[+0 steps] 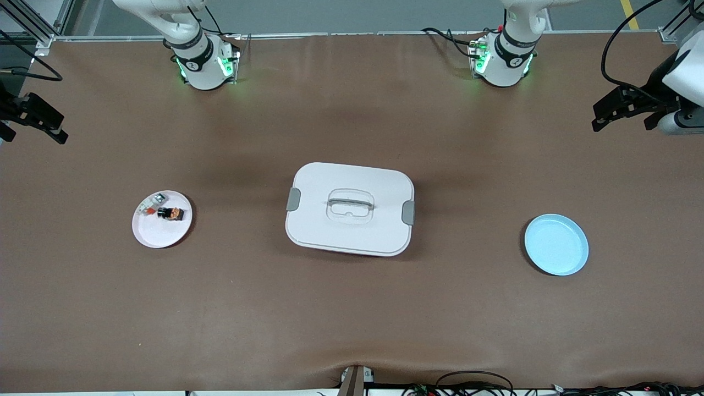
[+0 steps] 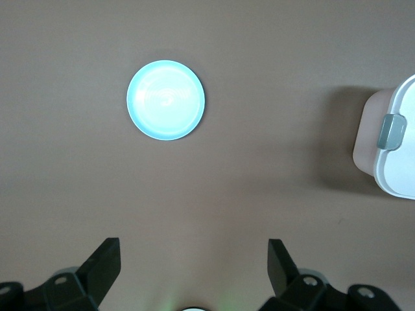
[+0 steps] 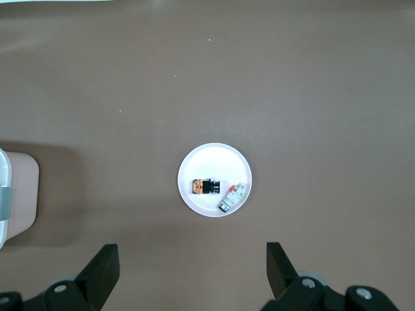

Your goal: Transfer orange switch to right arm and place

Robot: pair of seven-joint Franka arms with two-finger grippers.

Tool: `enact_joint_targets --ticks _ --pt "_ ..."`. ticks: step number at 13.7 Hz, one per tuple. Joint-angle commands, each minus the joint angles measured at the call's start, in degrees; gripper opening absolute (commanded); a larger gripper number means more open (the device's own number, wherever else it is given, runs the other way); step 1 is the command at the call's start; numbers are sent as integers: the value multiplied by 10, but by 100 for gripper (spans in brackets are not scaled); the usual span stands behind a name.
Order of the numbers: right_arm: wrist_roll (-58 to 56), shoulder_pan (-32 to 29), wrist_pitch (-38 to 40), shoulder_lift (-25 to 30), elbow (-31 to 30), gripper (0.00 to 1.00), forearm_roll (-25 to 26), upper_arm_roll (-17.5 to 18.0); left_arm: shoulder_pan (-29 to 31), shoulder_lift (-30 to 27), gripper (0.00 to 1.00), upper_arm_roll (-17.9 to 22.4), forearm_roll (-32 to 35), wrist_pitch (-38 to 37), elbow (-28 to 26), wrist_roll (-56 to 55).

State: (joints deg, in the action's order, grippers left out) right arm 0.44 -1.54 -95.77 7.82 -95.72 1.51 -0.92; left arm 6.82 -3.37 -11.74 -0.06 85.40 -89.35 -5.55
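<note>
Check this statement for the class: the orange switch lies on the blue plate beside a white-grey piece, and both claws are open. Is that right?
Not quite. The orange switch lies on the white plate toward the right arm's end of the table, as the front view shows; the blue plate is bare. The white-grey piece is beside it, and the left claw and right claw are open.

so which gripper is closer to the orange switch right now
Right. The right gripper hangs at the table's edge on the right arm's end, where the orange switch lies on a white plate. The left gripper waits at the opposite end, above the blue plate.
</note>
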Motion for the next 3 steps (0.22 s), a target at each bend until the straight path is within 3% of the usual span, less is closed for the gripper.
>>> enact_joint_targets --ticks 1,3 --pt "-1 0 11 -9 18 100 -5 -1 3 -1 100 -3 2 -11 8 5" --pt "-1 0 11 -9 18 100 -5 -1 3 -1 100 -3 2 -11 8 4"
